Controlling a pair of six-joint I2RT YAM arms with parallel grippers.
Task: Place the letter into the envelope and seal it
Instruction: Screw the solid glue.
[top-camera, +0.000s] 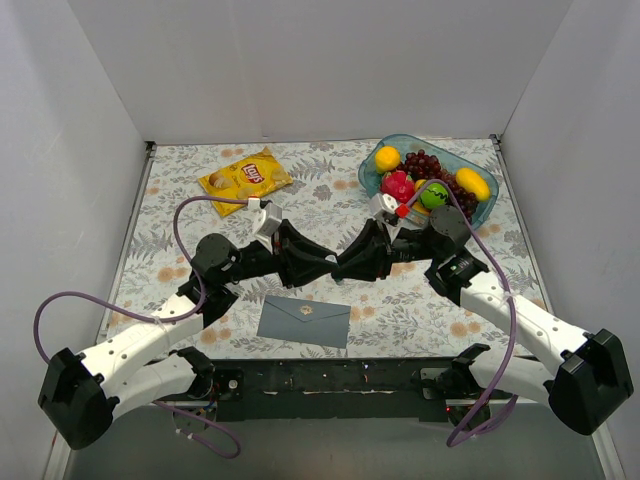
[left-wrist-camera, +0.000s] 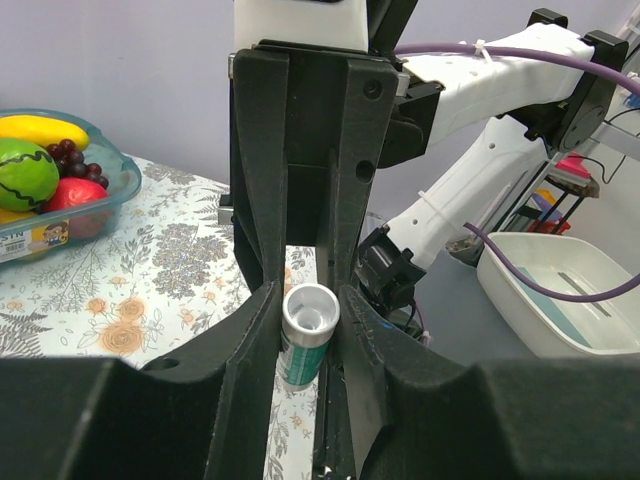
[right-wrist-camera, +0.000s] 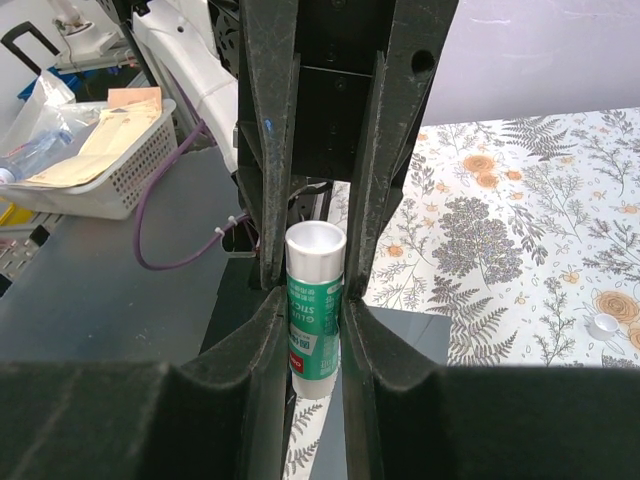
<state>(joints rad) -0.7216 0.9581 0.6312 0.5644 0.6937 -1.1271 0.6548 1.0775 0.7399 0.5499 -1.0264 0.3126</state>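
White-shelled arms (top-camera: 140, 345) with black joints and looping purple cables (top-camera: 176, 232).

The floral-clothed table (top-camera: 180, 215) carries 4 things. The envelope (top-camera: 303, 320) lies flat just nearside of the meeting left gripper (top-camera: 325, 263) and right gripper (top-camera: 348, 264). A yellow crisp bag (top-camera: 245, 178) lies beyond the left one, a fruit tub (top-camera: 484, 216) beyond the right one, and a small white cap (right-wrist-camera: 605, 323) off to its side.

I read the glue stick (right-wrist-camera: 316, 300) as smooth glossy plastic, paper-labelled; envelope (top-camera: 304, 321), matt paper; crisp bag (top-camera: 245, 180), shiny crinkled foil; fruit tub (top-camera: 450, 145), clear plastic; floral desk cover (top-camera: 330, 170), matt.
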